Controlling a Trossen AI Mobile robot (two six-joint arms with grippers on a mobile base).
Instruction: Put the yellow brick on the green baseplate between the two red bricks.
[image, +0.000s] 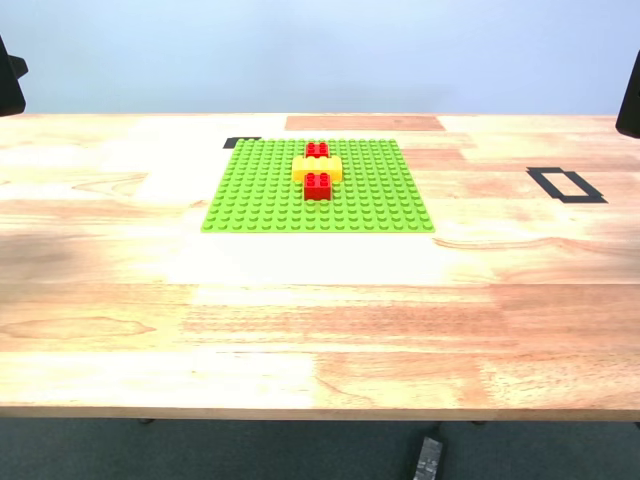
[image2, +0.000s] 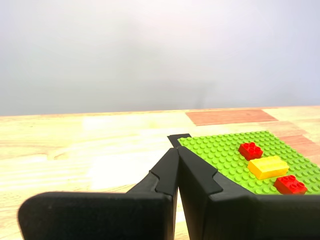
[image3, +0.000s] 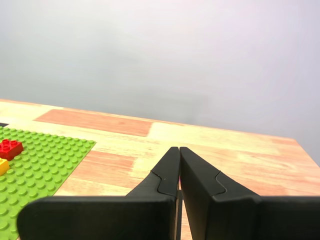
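Scene: wooden desk (image: 320, 330) carrying the green baseplate (image: 260, 200), lying flat toward the far edge, near the middle of the exterior view.

Yellow brick (image: 317, 168): seated on the green baseplate, long axis running across the exterior view. Located directly between the two red bricks, apparently touching both. Far red brick (image: 317, 150) just behind it; near red brick (image: 318, 185) just in front. All three in one straight line, running front to back, slightly toward the far half of the plate.

First end effector (image2: 176, 149): clenched, both fingers pressed together at the tips, nothing held. Positioned above the desk, off the baseplate, close to one of its corners. Same three bricks visible beyond it in the first wrist view: red brick (image2: 250, 150), yellow brick (image2: 268, 166), red brick (image2: 290, 185), well apart from the fingertips.

Second end effector (image3: 179, 149): clenched, fingers meeting at the tips, nothing held. Positioned over bare desk, beside the baseplate (image3: 45, 160) and apart from it. One red brick (image3: 10, 148) and a sliver of the yellow brick (image3: 2, 166) visible at the picture's edge.

Other items on the desk: black tape outline (image: 566, 185) toward the exterior view's right; small black tape mark (image: 241, 142) at the baseplate's far corner on the exterior view's left. Dark arm parts visible at both upper corners of the exterior view; assignment to first or second not determinable there.
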